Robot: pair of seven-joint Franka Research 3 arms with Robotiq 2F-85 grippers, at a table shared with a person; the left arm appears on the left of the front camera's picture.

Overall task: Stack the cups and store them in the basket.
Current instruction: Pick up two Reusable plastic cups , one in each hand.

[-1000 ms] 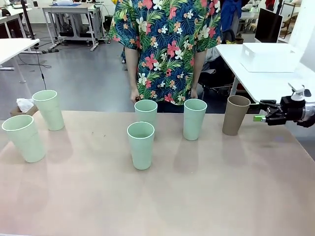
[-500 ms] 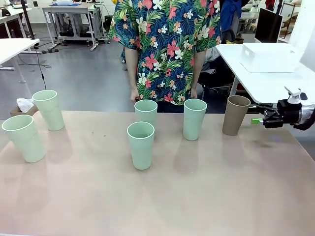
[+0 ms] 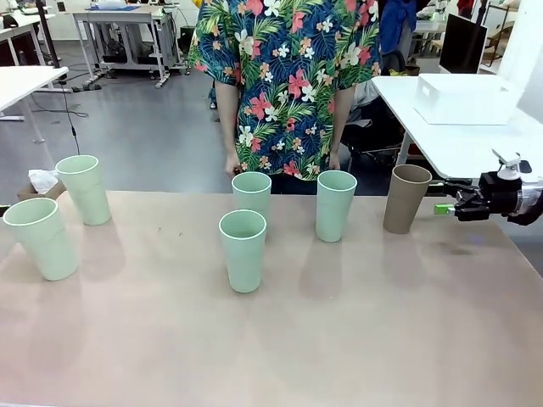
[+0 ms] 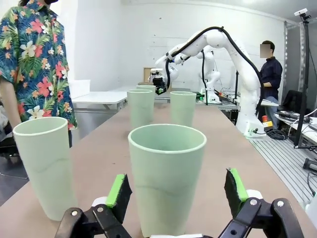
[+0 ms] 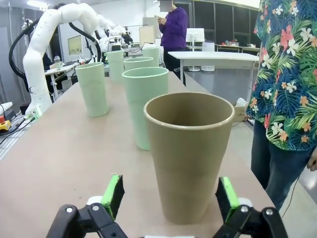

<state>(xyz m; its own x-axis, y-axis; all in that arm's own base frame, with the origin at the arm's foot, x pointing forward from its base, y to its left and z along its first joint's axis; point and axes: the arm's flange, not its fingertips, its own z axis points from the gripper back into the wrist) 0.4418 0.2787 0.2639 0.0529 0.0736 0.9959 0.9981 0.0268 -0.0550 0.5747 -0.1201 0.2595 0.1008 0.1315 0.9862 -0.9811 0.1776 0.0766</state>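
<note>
Since a second ago my right fingers [image 3: 445, 196] have dipped slightly beside the tan cup [image 3: 405, 198]; none of the cups has shifted.

My left fingers [image 4: 177, 188] are spread wide and grip nothing. In the left wrist view the nearest mint cup [image 4: 167, 178] stands ahead, framed between the green pads without touching either, and a second mint cup [image 4: 45, 166] stands just beside it.

Across the surface [image 3: 339, 339], the leftmost mint cup [image 3: 41, 237] and its neighbour [image 3: 83, 188] sit at the left end. A back middle cup [image 3: 252, 193] and a front middle cup [image 3: 243, 250] stand at the centre, then one more mint cup [image 3: 335, 205]. Every cup is upright: mouth up, narrow base down, long axis vertical.

My right fingers are also wide apart and empty, just right of the tan cup and apart from it. The right wrist view shows that cup centred ahead of the pads.

The basket [image 3: 465, 97] rests on the white table [image 3: 475, 144] at far right.
</note>
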